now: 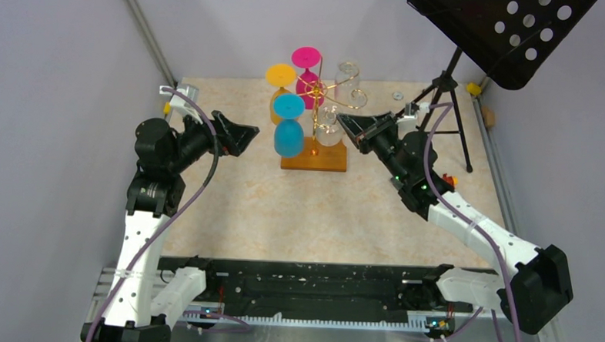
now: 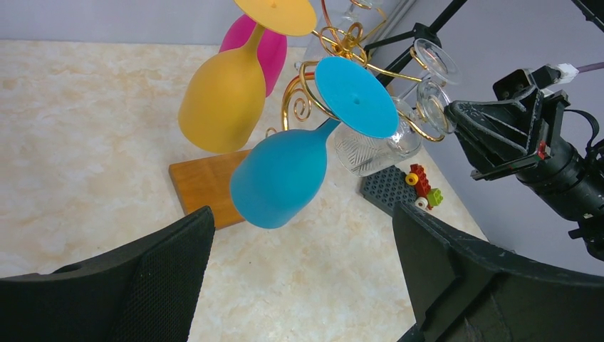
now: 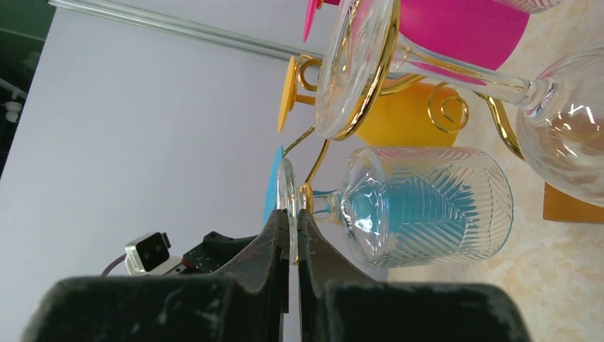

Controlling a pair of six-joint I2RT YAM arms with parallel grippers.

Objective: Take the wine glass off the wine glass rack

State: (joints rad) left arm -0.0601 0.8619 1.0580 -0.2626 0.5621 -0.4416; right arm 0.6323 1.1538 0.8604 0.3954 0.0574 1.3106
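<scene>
**Right gripper (image 3: 292, 219) pinched on the foot of a ribbed wine glass (image 3: 427, 206)**

The two fingers of the right gripper are seen pressed almost together, with the thin rim of the glass's round foot caught between them. The ribbed wine glass is hung upside down by its foot in a scroll arm of the wine glass rack (image 1: 323, 163), on the side facing the right arm, its bowl pointed down toward the wooden base. Three coloured glasses are counted on the same gold wire arms: one blue glass (image 1: 289, 136) at the front, one yellow glass (image 1: 280, 76) and one magenta glass (image 1: 307, 57) behind it. At least two clear glasses are carried as well, the ribbed one included; a third cannot be confirmed. The rack is stood near the middle of the marbled table (image 1: 282, 216). The left gripper (image 1: 249, 134) is held wide apart and empty, just left of the blue glass and clear of it. One black music stand (image 1: 506, 33) is seen at the far right.
</scene>
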